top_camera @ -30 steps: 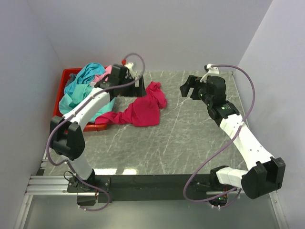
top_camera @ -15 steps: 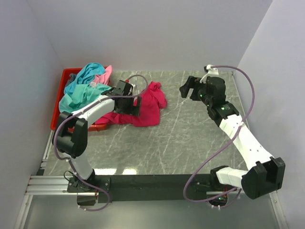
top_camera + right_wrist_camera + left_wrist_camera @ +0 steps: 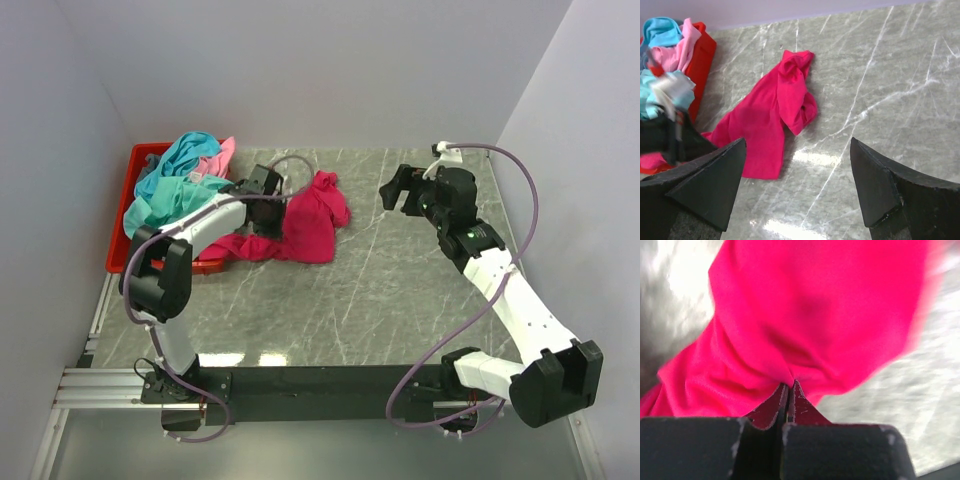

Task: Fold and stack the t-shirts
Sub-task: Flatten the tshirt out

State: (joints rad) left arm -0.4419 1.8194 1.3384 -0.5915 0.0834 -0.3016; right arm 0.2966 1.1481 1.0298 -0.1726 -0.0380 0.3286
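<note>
Laying-out seems underway: the left gripper [image 3: 788, 386] pinches the crumpled magenta t-shirt [image 3: 312, 222] in its jaws on the bench [image 3: 400, 290], and the right gripper [image 3: 397, 188], jaws spread, should next take another edge.

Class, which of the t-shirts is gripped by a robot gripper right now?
The magenta-red t-shirt, lying on the table, pinched in the left gripper. The teal t-shirt and light pink t-shirt are heaped in the red bin, in no gripper.

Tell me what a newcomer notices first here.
The magenta-red t-shirt lies crumpled on the table, left of centre, with the left gripper pinched shut on its cloth. Next, the red bin at the table's left edge, heaped with teal t-shirts and a light pink t-shirt. The right gripper hangs open, empty.
</note>
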